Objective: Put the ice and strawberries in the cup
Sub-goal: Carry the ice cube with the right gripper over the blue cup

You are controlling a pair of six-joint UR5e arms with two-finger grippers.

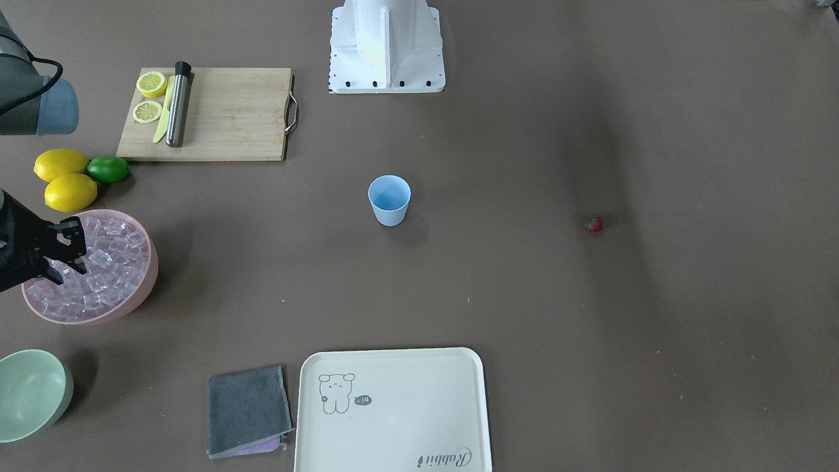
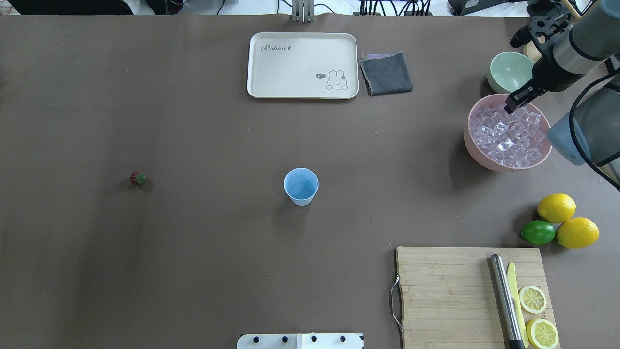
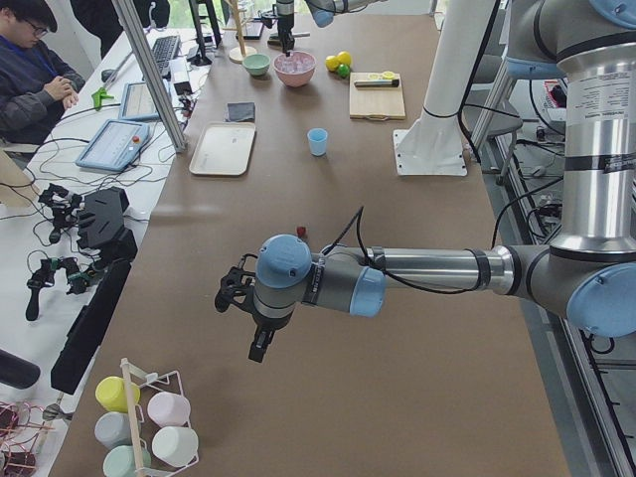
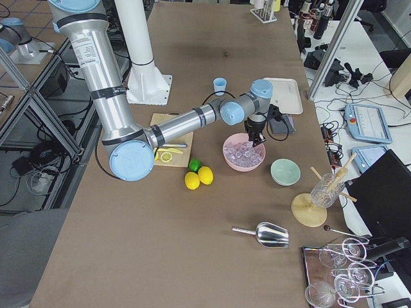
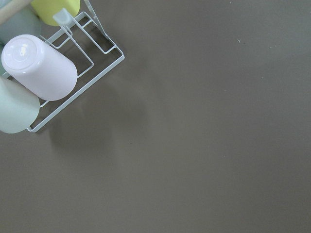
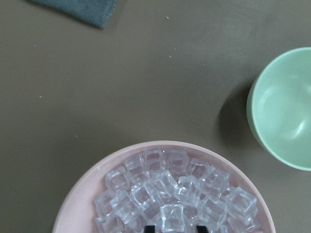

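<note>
The light blue cup (image 1: pixel 389 200) stands upright mid-table, also in the overhead view (image 2: pixel 301 186). The tiny red strawberry (image 1: pixel 593 224) lies alone on the table, far on the robot's left side (image 2: pixel 138 179). Several ice cubes (image 6: pixel 170 194) fill the pink bowl (image 2: pixel 472 140). My right gripper (image 2: pixel 511 106) is nearly closed just above the ice at the bowl's far side. Its fingertips (image 6: pixel 149 228) stand on either side of one cube. My left gripper (image 3: pixel 258 348) hangs over bare table near the cup rack. It shows only in the exterior left view, so I cannot tell its state.
A pale green bowl (image 2: pixel 511 70) stands beyond the pink bowl. Two lemons (image 2: pixel 556 207) and a lime (image 2: pixel 537 232) lie beside the cutting board (image 2: pixel 445 295), which bears lemon slices, a knife and a metal muddler. A tray (image 2: pixel 302 65) and grey cloth (image 2: pixel 386 72) sit at the far edge.
</note>
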